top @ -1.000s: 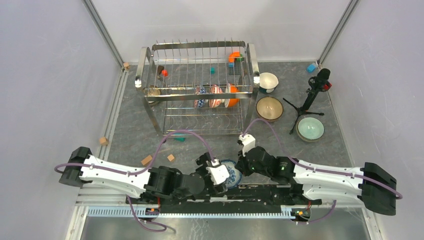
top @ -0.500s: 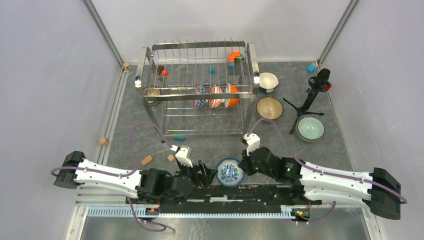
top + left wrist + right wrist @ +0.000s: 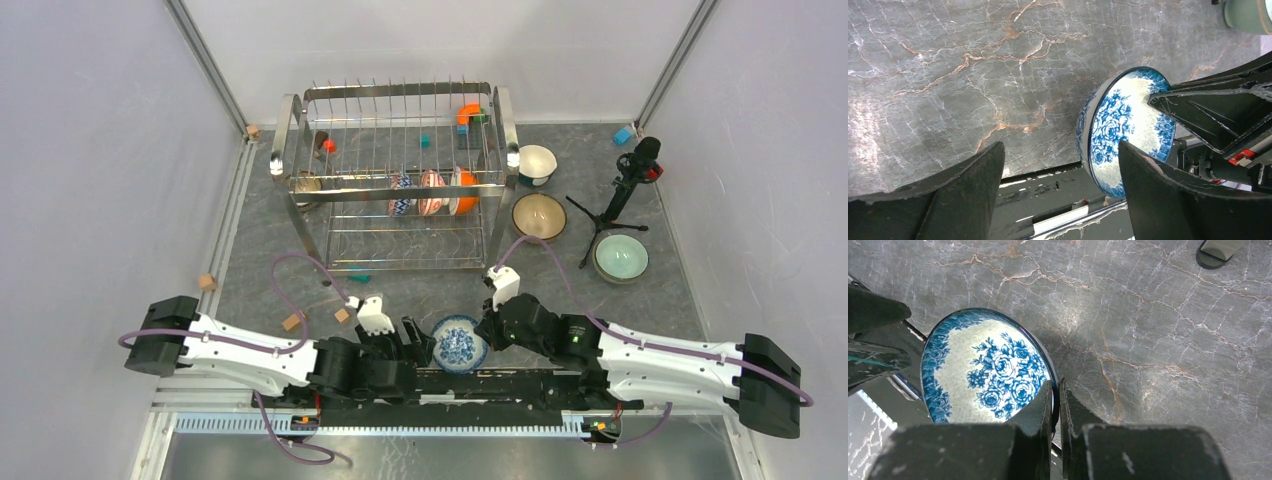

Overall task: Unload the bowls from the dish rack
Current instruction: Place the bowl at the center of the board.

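The rack (image 3: 497, 120) at far centre holds at least three bowls (image 3: 432, 192), on edge in a row. Three unloaded bowls (image 3: 539, 216) stand to its right. The right gripper (image 3: 1055, 390) pinches the rim of a blue bowl (image 3: 988, 370) at the near edge. The left gripper (image 3: 1060, 155) gapes empty beside it. Roughly half done, I judge.

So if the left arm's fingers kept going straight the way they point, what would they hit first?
Probably the blue-flowered bowl, pinched at its rim by the right fingers: it sits ahead of the open left fingers, off to one side. Past it lies the marbled table. Depth is unclear.
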`<state>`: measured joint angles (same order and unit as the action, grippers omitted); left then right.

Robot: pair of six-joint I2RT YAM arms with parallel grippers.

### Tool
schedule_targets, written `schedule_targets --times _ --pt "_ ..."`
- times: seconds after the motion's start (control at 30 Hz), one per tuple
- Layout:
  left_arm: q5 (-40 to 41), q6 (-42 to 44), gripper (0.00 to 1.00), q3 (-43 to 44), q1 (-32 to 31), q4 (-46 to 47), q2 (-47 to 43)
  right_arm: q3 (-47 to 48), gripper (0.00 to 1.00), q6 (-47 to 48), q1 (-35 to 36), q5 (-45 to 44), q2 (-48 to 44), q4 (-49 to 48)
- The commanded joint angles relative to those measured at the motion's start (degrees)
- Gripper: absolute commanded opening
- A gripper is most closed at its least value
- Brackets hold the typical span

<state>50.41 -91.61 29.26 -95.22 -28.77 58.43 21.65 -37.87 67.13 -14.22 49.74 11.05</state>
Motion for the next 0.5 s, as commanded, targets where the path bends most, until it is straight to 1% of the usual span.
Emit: schedule_targets --times 0.0,0.1,0.23,0.3,0.37,0.4,0.43,0.47 --pt "2.6 -5.2 0.84 4.5 0.4 -1.1 3.2 1.4 0.0 -2.5 0.3 -0.5 0.3 -6.4" --pt "2.9 -4.8 0.78 5.3 0.6 -0.4 5.3 1.3 0.0 -3.5 0.3 -0.2 0.9 -7.5" --pt "3.2 -5.7 0.71 4.4 0.6 1.6 7.1 0.8 0.0 -4.8 0.4 0.5 1.2 -9.4" --pt "3.4 -6.4 0.65 4.4 0.8 1.7 8.1 0.5 0.0 -5.3 0.4 0.8 1.2 -10.1" --pt "4.0 -6.6 0.56 4.5 0.8 1.6 8.8 0.4 0.0 -5.7 0.3 1.1 1.1 -10.3" --pt "4.3 -6.6 0.48 4.4 0.9 1.7 9.1 0.3 0.0 -5.8 0.4 1.3 1.0 -10.4" --pt "4.5 -6.5 0.43 4.2 0.8 2.0 9.4 0.3 0.0 -5.8 0.4 1.2 0.9 -10.4" --pt "4.5 -6.8 0.42 4.2 0.9 2.0 9.8 0.3 0.0 -5.8 0.4 1.3 0.8 -10.4"
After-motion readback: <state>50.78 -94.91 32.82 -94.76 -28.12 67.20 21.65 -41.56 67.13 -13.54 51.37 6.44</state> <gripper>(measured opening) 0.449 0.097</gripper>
